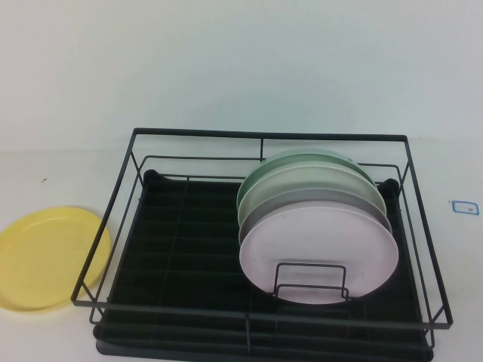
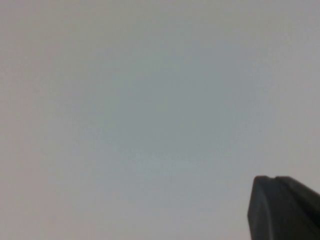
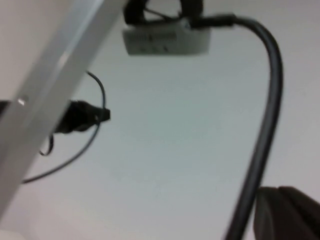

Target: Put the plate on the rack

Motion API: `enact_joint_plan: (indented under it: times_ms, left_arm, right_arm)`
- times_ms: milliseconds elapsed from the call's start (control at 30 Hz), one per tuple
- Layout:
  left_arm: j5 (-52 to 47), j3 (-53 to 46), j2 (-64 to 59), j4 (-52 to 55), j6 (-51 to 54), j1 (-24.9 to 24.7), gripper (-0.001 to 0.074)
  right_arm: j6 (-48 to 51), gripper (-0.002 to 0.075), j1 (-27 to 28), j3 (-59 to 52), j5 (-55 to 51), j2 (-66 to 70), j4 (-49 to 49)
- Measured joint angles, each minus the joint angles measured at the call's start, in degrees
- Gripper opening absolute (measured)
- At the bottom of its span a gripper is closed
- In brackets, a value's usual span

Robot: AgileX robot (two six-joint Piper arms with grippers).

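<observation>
The plate (image 1: 51,259) is nowhere near my jaws. My left gripper (image 2: 285,207) shows only a dark tip against blank surface, my right gripper (image 3: 287,212) only a dark corner beside a black cable (image 3: 265,125); both sets of jaws are fully shut, on nothing. The plate lies flat on the white tabletop (image 1: 68,181), just left of the rack (image 1: 264,138), which holds a pink plate (image 1: 317,249) and others upright.

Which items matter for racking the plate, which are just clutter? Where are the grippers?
Job:
yellow plate, flat on the table left of the rack
black wire rack

Clutter:
pink plate, grey plate and green plates, upright in the rack

Left gripper, right gripper: outside the high view.
</observation>
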State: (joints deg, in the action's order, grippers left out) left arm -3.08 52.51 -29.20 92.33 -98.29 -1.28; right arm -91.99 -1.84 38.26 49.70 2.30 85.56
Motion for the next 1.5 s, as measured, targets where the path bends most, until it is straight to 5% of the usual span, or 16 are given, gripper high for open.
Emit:
enact_joint_plan:
  times_ms: [400,567,800,867,1000,1100,1300,1500]
  left_arm:
    - [5.5,0.0,-4.6,-6.9,-7.0,0.0,0.0001]
    - [14.6,0.0,-3.1,4.7,-8.0,0.0,0.0001]
    - [-12.2,-2.9,-3.8,1.9,-39.7,0.0,0.0001]
    - [-15.1,-3.0,-5.0,-4.4,-33.7,0.0,0.0001]
    - [-13.3,-3.0,-7.9,-18.0,-3.4,0.0,0.0001]
    - [-21.2,-3.0,-9.4,-32.5,14.3,0.0,0.0001]
    - [-35.1,-3.0,-15.2,-36.3,43.9,0.0,0.0001]
    - [-35.8,-3.0,-15.8,-37.0,51.2,0.0,0.0001]
  right_arm:
    - [-17.1,-0.0002,-0.4,1.4,0.9,5.7,15.2]
    - [-17.7,-0.0002,-1.9,2.4,9.0,9.9,16.2]
    - [-10.7,-0.0002,-3.3,2.6,15.4,10.9,16.9]
    - [-9.7,-0.0002,-3.4,2.6,15.0,10.9,16.9]
    - [-8.1,-0.0002,-3.4,2.7,14.3,11.1,16.9]
    - [-7.9,-0.0002,-3.5,2.7,14.1,12.0,16.9]
    - [-8.1,-0.0002,-3.5,2.7,15.4,13.9,17.0]
    - [-8.2,-0.0002,-3.5,1.1,16.4,15.3,17.1]
